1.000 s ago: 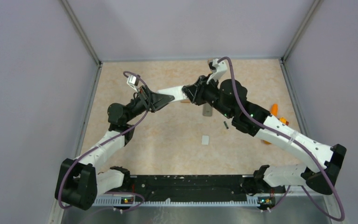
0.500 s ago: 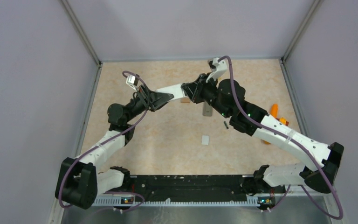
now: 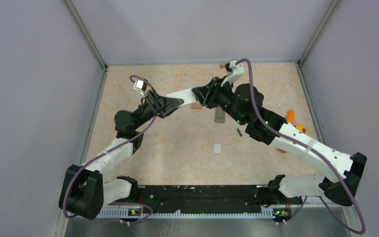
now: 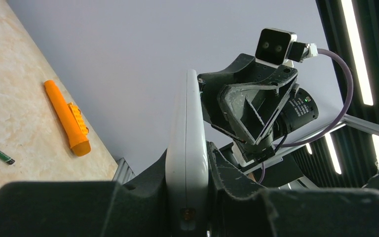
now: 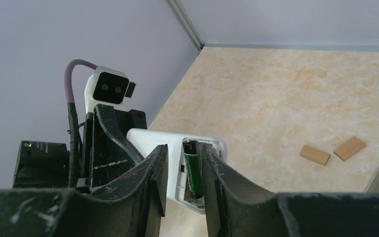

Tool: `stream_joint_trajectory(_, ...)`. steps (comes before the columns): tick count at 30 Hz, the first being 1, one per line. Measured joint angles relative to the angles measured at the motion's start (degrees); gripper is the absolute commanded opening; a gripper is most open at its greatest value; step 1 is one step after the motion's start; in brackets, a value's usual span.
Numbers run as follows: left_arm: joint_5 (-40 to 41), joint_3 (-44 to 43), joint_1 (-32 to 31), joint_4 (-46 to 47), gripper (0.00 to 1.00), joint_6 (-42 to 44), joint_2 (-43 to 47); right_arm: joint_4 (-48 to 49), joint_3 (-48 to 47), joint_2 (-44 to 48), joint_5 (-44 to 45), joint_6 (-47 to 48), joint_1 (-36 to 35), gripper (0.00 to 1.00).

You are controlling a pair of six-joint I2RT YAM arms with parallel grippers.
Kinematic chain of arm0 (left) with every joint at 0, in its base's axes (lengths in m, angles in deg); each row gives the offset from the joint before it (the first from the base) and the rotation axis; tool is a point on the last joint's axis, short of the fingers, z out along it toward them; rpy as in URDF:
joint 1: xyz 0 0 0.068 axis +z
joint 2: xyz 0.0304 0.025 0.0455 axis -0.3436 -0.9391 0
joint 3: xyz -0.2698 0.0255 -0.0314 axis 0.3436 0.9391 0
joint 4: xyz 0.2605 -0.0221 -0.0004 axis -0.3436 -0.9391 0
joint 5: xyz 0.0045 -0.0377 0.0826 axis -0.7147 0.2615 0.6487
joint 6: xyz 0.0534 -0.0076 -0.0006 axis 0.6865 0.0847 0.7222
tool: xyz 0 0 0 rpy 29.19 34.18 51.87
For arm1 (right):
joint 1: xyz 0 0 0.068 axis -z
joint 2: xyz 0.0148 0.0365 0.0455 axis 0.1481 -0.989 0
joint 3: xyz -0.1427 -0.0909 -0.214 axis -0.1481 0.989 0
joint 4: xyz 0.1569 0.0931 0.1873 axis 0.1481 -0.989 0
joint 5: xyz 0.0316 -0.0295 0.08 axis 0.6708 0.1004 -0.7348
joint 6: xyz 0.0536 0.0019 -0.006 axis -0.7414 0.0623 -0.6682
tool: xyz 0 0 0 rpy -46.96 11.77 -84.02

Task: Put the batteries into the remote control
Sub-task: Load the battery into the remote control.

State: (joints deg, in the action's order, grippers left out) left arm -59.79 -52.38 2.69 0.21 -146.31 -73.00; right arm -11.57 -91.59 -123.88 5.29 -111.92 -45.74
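While the left gripper (image 4: 187, 170) clamps the white plastic remote control (image 4: 186, 113), the right gripper (image 5: 184, 149), narrowly parted, straddles the blackish-green cylindrical battery (image 5: 193, 168) seated lower centre. Likely light, rigid, slick: grasp mid-barrel.

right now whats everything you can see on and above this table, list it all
remote: 1, white, held above the table, battery bay open
batteries: 2, dark green; one seated in the remote's bay, one loose on the table
small flat piece: 1, white, mid-table
blocks: at least 2, tan, side by side on the table
torch: 1, orange, by the right wall
grey bar: 1, grey, partly under the right arm
left pincer: 1, black, shut on the remote
right pincer: 1, black, slightly open, fingers either side of the seated battery
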Motion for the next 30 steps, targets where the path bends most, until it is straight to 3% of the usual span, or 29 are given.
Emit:
stream_joint_trajectory(20,1.01,0.02,0.0,2.43,0.0,0.26,0.0,-3.15,0.0,1.51,-1.22,-1.49,0.0,0.04)
stream_joint_trajectory(30,2.36,0.02,0.0,4.37,0.0,0.26,-1.62,-4.39,0.0,1.22,-2.82,-4.31,0.04,0.02)
